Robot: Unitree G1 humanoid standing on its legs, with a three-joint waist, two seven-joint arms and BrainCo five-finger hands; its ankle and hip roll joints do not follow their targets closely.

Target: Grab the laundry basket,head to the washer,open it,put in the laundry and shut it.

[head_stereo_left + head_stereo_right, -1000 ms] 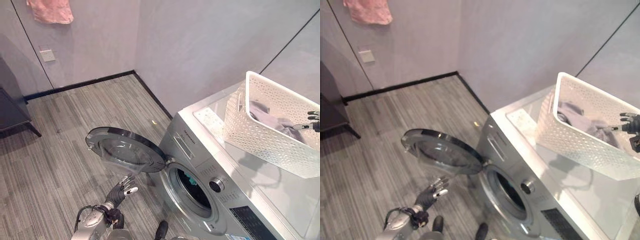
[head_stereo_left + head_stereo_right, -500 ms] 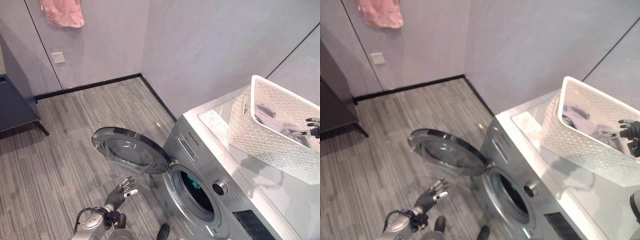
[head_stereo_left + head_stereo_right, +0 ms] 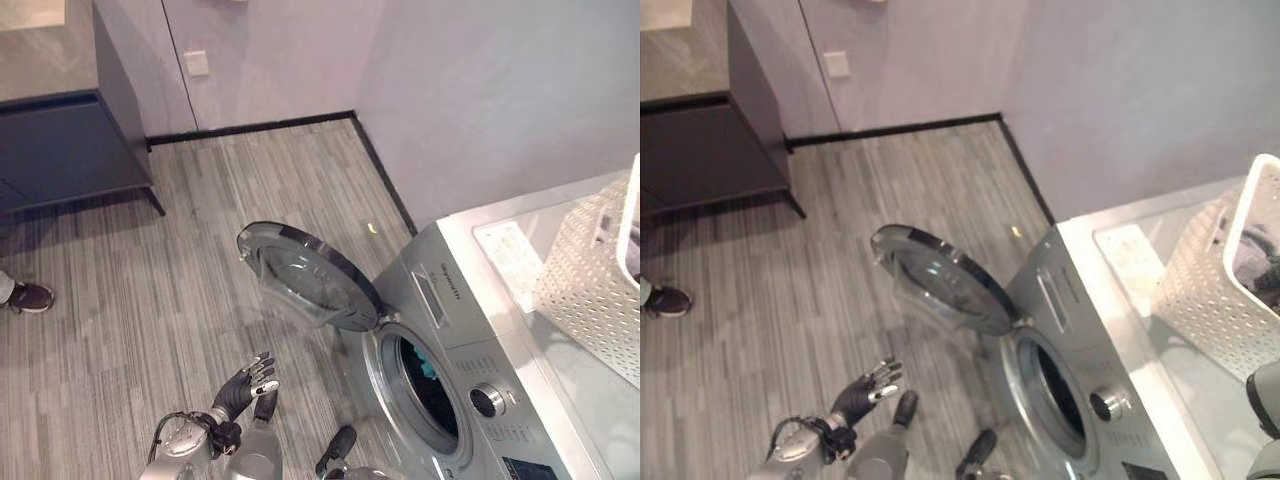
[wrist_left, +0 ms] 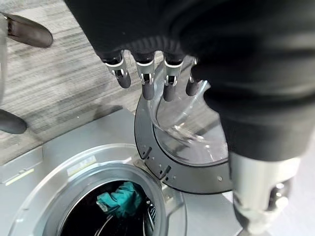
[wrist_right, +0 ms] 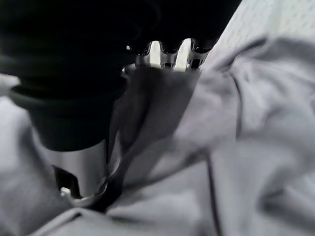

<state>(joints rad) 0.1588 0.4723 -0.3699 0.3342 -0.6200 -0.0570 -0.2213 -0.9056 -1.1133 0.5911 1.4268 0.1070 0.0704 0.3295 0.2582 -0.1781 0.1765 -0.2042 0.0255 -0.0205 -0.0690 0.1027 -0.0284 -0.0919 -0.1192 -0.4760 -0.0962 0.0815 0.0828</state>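
Observation:
The silver washer (image 3: 470, 330) stands at the right with its round door (image 3: 310, 275) swung wide open. Inside the drum opening (image 3: 425, 385) lies a teal cloth (image 4: 118, 204). My left hand (image 3: 245, 385) hovers high above the floor, left of the door and apart from it, open with straight fingers (image 4: 145, 78). The white perforated laundry basket (image 3: 1225, 290) rests on the washer's top at the right edge, with grey laundry (image 3: 1260, 250) in it. In the right wrist view my right hand (image 5: 74, 73) is pressed into that grey cloth (image 5: 236, 147).
A dark cabinet (image 3: 60, 140) stands against the wall at the far left. A person's shoe (image 3: 25, 297) shows at the left edge on the striped grey floor. A small yellow scrap (image 3: 372, 228) lies on the floor by the wall, beyond the washer's open door.
The whole picture has shifted, so the camera moved: washer and basket now sit further right and the cabinet and shoe have come in. My left hand stays open.

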